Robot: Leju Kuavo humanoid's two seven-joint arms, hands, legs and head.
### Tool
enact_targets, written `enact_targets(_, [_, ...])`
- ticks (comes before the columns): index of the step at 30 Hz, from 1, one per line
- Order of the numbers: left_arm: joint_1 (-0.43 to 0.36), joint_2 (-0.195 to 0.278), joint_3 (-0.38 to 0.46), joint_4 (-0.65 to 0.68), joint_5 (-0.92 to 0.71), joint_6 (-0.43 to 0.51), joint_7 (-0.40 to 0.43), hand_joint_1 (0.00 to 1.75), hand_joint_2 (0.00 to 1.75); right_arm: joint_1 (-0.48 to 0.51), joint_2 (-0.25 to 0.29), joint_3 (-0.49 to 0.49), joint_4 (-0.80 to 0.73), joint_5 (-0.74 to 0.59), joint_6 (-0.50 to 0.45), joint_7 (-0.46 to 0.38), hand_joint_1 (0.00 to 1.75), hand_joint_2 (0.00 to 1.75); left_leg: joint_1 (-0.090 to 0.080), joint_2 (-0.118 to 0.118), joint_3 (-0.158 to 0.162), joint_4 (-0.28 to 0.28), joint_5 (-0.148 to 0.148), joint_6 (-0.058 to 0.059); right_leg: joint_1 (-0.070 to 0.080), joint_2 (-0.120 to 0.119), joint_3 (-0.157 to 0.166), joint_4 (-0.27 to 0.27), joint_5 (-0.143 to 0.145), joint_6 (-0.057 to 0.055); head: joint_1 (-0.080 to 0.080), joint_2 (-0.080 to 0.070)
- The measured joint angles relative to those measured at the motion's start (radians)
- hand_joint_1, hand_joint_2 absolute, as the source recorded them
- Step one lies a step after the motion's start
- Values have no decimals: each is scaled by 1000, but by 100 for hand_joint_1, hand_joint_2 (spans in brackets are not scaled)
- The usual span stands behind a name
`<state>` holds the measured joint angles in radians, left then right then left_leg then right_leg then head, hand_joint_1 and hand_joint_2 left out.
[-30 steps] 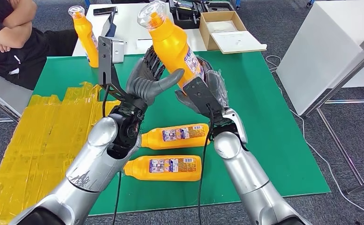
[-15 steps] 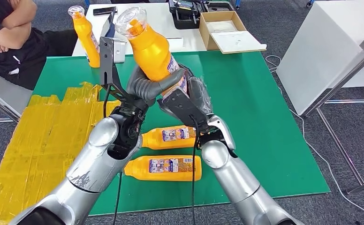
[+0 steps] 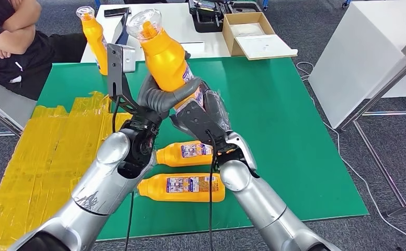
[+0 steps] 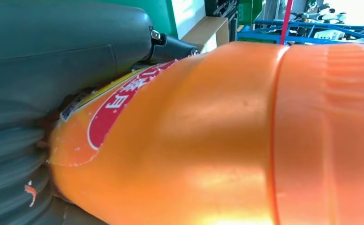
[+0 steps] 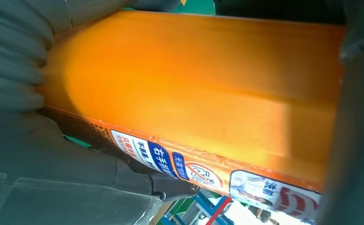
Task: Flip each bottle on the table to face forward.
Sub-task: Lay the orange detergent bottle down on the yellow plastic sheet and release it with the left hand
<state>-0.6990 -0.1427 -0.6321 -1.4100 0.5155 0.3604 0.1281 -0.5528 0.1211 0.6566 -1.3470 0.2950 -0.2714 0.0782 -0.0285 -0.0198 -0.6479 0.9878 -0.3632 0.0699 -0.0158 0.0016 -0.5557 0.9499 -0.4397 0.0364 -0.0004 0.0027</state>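
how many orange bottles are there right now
4: one held up between the left hand and right hand, one standing at the table's far left, two lying on the green mat near the robot.

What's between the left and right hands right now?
The raised orange bottle, cap up and tilted: the left hand and right hand both grip its lower body. The head view shows it best.
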Motion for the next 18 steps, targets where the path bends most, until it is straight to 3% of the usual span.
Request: enact_targets(18, [17,16,3,-5,7,1,-21,175,175,-12,-12,44,22,-37,-15,-4,175,175,0,0,0,0,0,0,0,0,0,0,0,0,0,0])
